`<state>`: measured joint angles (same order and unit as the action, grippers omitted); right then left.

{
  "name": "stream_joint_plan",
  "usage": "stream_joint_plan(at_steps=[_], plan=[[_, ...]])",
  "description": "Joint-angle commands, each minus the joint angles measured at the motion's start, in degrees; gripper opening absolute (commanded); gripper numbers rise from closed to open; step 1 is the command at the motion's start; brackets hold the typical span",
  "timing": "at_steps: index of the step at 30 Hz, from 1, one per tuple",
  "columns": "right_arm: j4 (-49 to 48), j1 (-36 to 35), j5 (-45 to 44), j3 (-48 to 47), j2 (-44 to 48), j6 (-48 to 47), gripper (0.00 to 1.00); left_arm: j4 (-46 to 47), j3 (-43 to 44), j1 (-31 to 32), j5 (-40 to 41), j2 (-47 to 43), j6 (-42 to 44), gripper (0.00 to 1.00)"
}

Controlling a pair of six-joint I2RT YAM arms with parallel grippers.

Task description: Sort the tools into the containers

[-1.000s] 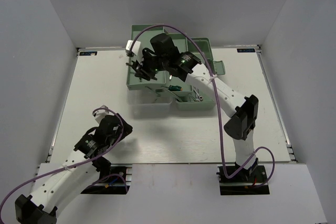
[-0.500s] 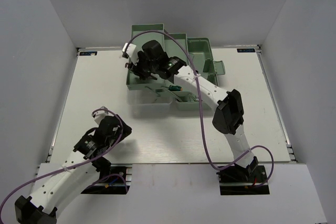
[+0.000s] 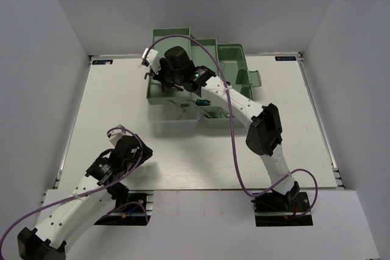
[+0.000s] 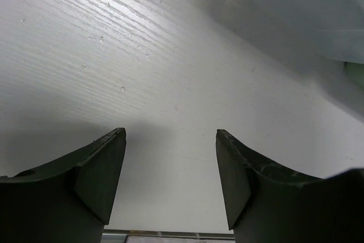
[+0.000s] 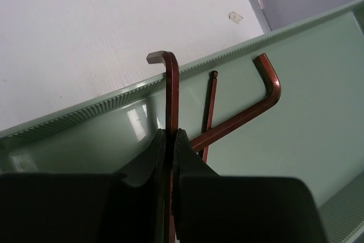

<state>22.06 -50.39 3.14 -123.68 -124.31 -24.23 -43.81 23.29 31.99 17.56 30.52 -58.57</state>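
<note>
Top view: the right gripper (image 3: 151,76) has moved down over the last second. It now sits at the left tray (image 3: 157,95) of the toolbox (image 3: 234,59). The left gripper (image 3: 129,150) hangs over the table (image 3: 201,162), well apart from the toolbox.

Left wrist view: its jaws stand apart, holding nothing.

Right wrist view: the jaws have just clamped on a hex key (image 5: 169,83), whose bent end is near the tray's rim. A second hex key (image 5: 250,112) and a thin rod (image 5: 209,103) lie inside the tray.

Judgement: this key is gripped again, so it is not yet sorted.

Right hand (image 5: 170,134) pinched closed, left hand (image 4: 170,134) spread
</note>
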Motion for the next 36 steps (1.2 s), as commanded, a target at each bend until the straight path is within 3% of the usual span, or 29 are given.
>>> stream_joint_plan(at_steps=[1,9,12,13,17,22,23,25,26,27,30,31,32,33,35,36], plan=[[-1.2,-0.1,0.7,-4.2,0.8,2.2,0.00,-0.8,-0.5,0.0,0.3,-0.5,-0.5,0.74],[-0.5,-0.3,-1.4,-10.9,2.0,11.2,0.00,-0.3,-0.5,0.0,0.3,-1.0,-0.5,0.74],[-2.7,-0.7,-9.8,-10.9,2.1,12.6,0.00,-0.3,-0.5,0.0,0.3,-0.5,-0.5,0.74],[-5.9,-0.6,-18.1,-10.3,2.0,13.8,0.00,-0.3,-0.5,0.0,0.3,-0.5,-1.0,0.74],[-9.0,0.4,-24.5,-5.8,2.2,13.2,0.00,-0.3,-0.5,0.0,-0.2,-0.5,-1.0,0.74],[-8.8,1.3,-24.5,-2.3,2.2,12.8,0.00,-0.3,-0.5,0.0,-0.2,-1.0,-1.0,0.74],[-8.4,1.1,-23.3,-2.2,2.5,13.0,0.07,-0.3,-0.5,0.0,-0.2,-1.0,-1.0,0.74],[-6.8,1.4,-20.2,-2.0,3.4,12.6,0.48,-0.3,-0.5,0.0,-0.2,-1.0,-1.0,0.74],[-4.2,1.5,-15.4,-2.2,3.9,12.5,0.83,0.2,-0.5,0.0,-0.2,-1.0,-1.0,0.74],[-3.0,1.6,-13.4,-3.7,4.2,12.7,0.90,0.2,-0.5,0.0,-0.2,-0.4,-1.0,0.74],[1.2,2.1,-4.9,-6.2,5.8,12.8,0.86,0.8,0.0,0.0,-0.2,0.3,-1.0,0.74],[2.3,2.6,2.5,-8.3,6.2,12.0,0.80,0.8,0.0,0.0,-0.2,0.3,-1.0,0.74],[6.5,3.7,12.5,-9.1,6.4,10.0,0.72,1.4,0.0,0.0,-0.2,0.9,-1.0,0.74],[8.2,4.0,24.1,-9.6,7.3,5.8,0.51,1.4,0.0,0.0,-0.2,0.9,-1.0,0.74],[14.1,4.3,33.4,-10.2,8.6,-2.3,0.27,2.1,0.0,0.0,-0.2,0.9,-1.0,0.74],[18.8,4.5,43.6,-10.0,9.1,-4.1,0.18,2.1,-0.5,0.0,-0.8,0.9,-1.0,0.74]])
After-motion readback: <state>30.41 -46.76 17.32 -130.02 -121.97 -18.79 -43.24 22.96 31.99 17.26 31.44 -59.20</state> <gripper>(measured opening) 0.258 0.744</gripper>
